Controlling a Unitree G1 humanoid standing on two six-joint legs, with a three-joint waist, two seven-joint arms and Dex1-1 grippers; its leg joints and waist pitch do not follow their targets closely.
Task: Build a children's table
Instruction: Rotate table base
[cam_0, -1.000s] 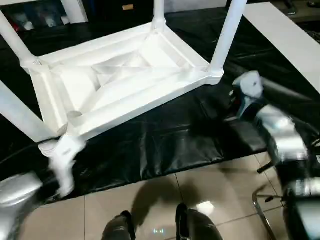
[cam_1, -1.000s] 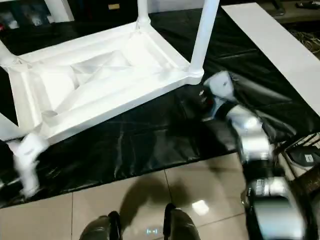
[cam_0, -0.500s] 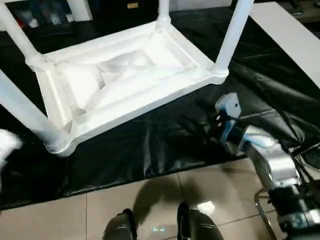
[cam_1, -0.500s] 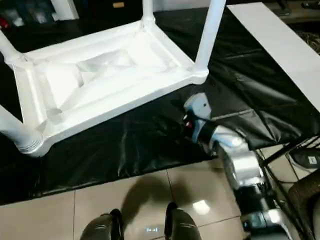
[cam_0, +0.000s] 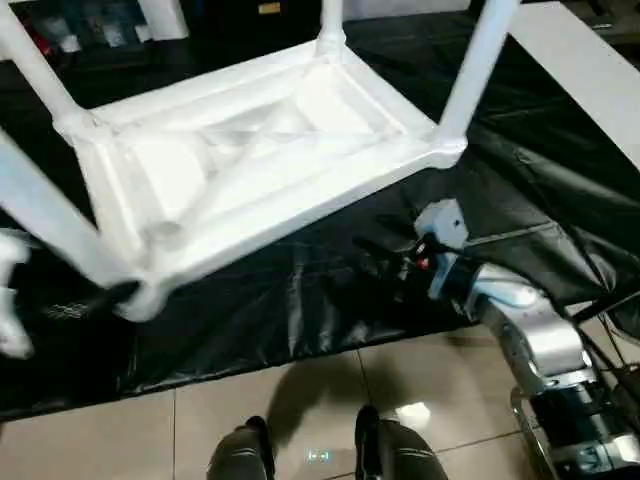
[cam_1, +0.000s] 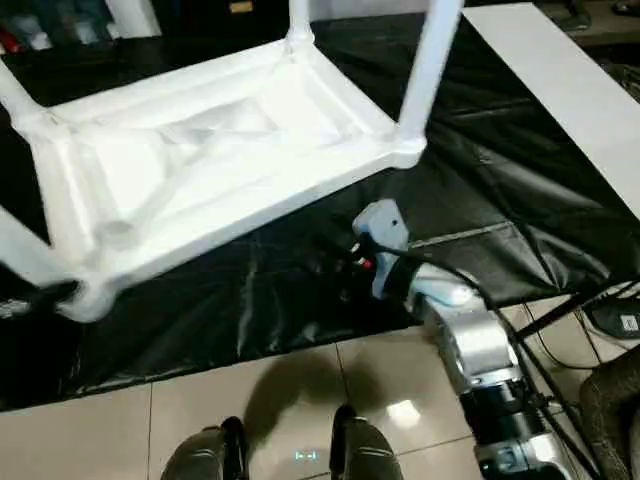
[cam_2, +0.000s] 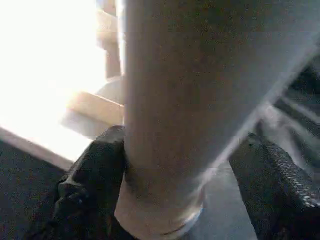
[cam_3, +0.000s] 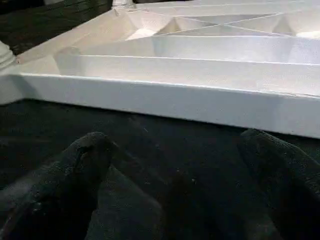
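Far left: left gripper (cam_2: 175, 200) is at the near-left leg (cam_0: 50, 225) of the kids' table (cam_0: 260, 150). Wrist view has the leg's base between the two black fingers (cam_2: 95, 170); one finger touches it, the other stands a bit off, so jaws are apart around the leg, not clamped tight. Whether it's letting go or re-gripping, can't tell. Table lies upside down on the black-covered work table (cam_0: 330, 290), ribbed underside up, w/ legs rising from its corner sockets: near-left, back-left (cam_0: 25, 60), back-right (cam_0: 332, 20), near-right (cam_0: 480, 65). So all 4 legs look fitted; near-left socket (cam_0: 140, 295) is blurred, can't say if that leg is fully seated. Further right: right gripper (cam_0: 385, 268) sits low over the black cover, just in front of the table's near edge (cam_3: 165, 102), fingers spread wide, nothing in them, not touching the table. Floor tiles (cam_0: 300, 400) below, white board (cam_0: 590, 80) far right. Judging by this: assembly nearly done. Prob left: confirm last leg is pushed home, then flip the table onto its feet.
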